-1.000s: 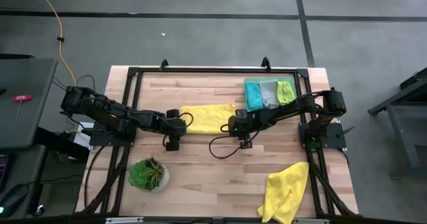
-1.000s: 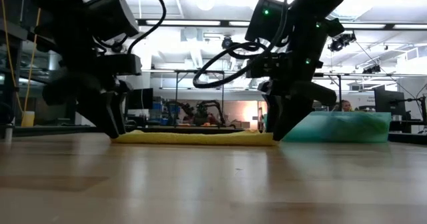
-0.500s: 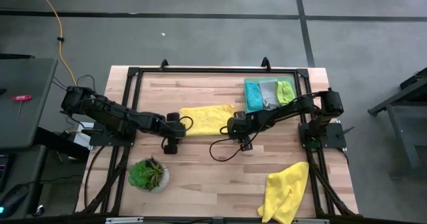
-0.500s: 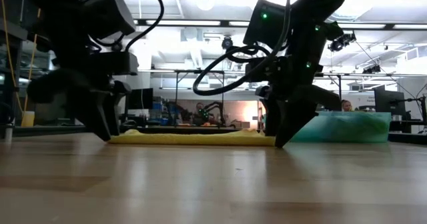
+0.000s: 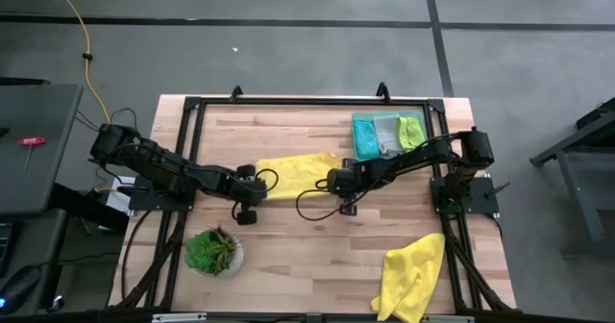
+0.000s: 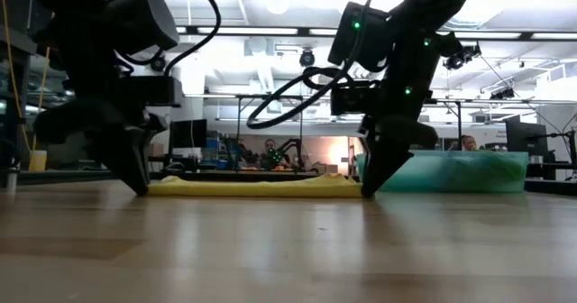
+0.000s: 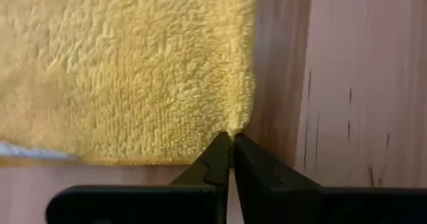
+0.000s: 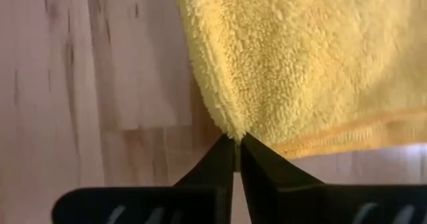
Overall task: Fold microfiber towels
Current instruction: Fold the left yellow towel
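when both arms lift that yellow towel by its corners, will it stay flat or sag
Likely sag. The yellow towel looks like soft, thin pile, lying limp on the table. The left gripper and right gripper each pinch only a corner, so the middle would probably droop. It seems light; the nap should resist slipping.

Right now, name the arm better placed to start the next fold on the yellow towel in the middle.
Neither alone. The left gripper is shut on one corner of the yellow towel, the right gripper on the other near corner. Both pinch at table level, so they are equally placed and should probably lift together.
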